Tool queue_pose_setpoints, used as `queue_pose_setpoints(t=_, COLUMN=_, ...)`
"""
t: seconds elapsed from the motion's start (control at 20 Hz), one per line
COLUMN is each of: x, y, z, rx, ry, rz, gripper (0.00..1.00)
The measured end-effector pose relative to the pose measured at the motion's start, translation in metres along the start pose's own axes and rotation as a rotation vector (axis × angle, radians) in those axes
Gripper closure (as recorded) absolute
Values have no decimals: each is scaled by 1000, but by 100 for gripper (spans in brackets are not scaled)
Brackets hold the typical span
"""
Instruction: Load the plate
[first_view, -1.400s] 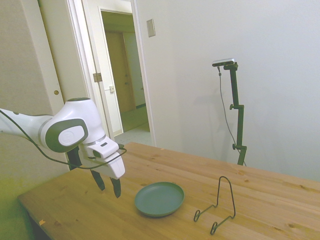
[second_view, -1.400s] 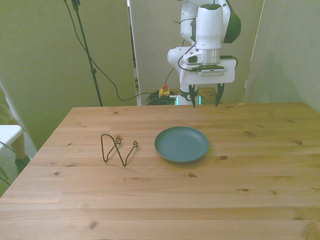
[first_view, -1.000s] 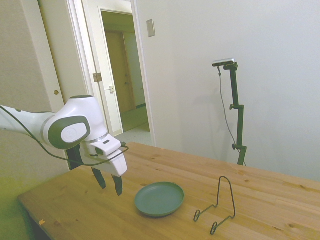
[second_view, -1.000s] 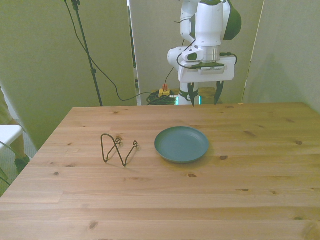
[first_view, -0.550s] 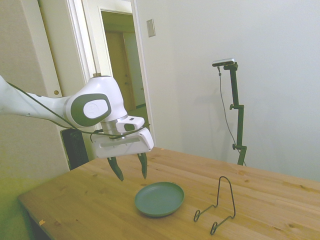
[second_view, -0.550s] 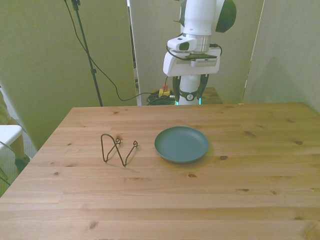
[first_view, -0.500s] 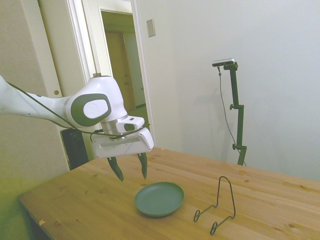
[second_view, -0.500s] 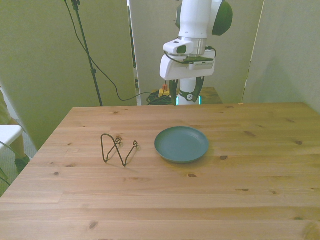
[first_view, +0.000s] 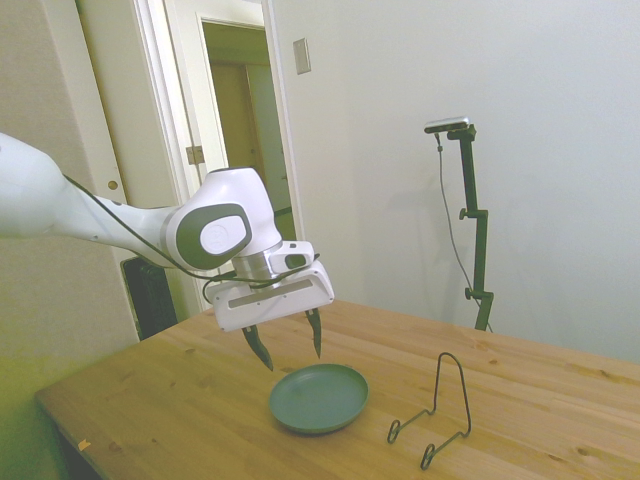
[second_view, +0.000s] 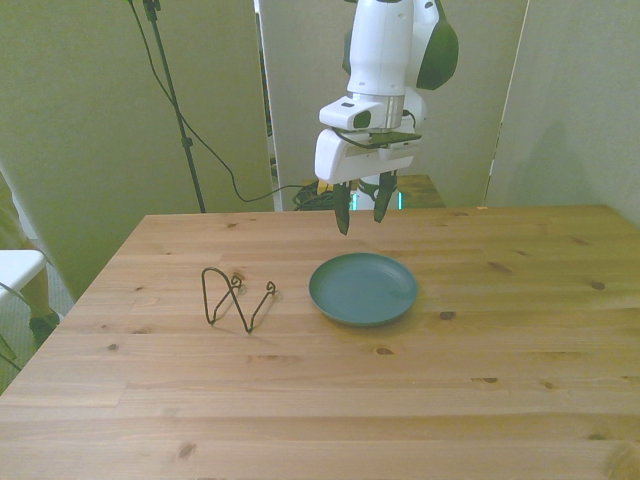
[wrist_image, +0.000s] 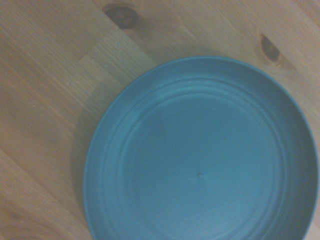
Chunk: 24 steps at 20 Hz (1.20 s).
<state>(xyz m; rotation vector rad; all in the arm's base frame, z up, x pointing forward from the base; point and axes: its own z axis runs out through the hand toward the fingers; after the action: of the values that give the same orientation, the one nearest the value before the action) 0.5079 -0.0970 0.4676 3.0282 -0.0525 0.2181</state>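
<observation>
Pincer (first_view: 287, 346) spread wide, empty, hovering above plate's (first_view: 318, 397) edge, plate flat, rim up, on table (second_view: 400, 400)

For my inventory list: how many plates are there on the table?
1. The plate lies flat near the table's middle, to the front view's right of the wire stand and apart from it. Nothing on the table could hide another.

One camera stands off to the side of the table (first_view: 560, 400), looking across it toward my arm. Another faces me from beyond the table's opposite edge. The one on my wrist looks straight down from close above at the plate (wrist_image: 200, 155). All three share the plate (first_view: 319, 397) (second_view: 363, 288).
</observation>
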Motion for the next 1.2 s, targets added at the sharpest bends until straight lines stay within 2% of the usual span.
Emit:
queue_pose_setpoints(t=0.2, x=28, y=15, z=6, rx=0, ry=9, rz=-112, gripper=0)
queue_pose_setpoints(t=0.35, x=45, y=21, z=19, rx=2, ry=18, rz=-158, gripper=0)
queue_pose_setpoints(t=0.9, x=89, y=36, z=60, rx=21, ry=-2, rz=-200, gripper=0)
queue_pose_setpoints(t=1.2, x=105, y=40, z=84, rx=47, ry=-49, rz=-231, gripper=0)
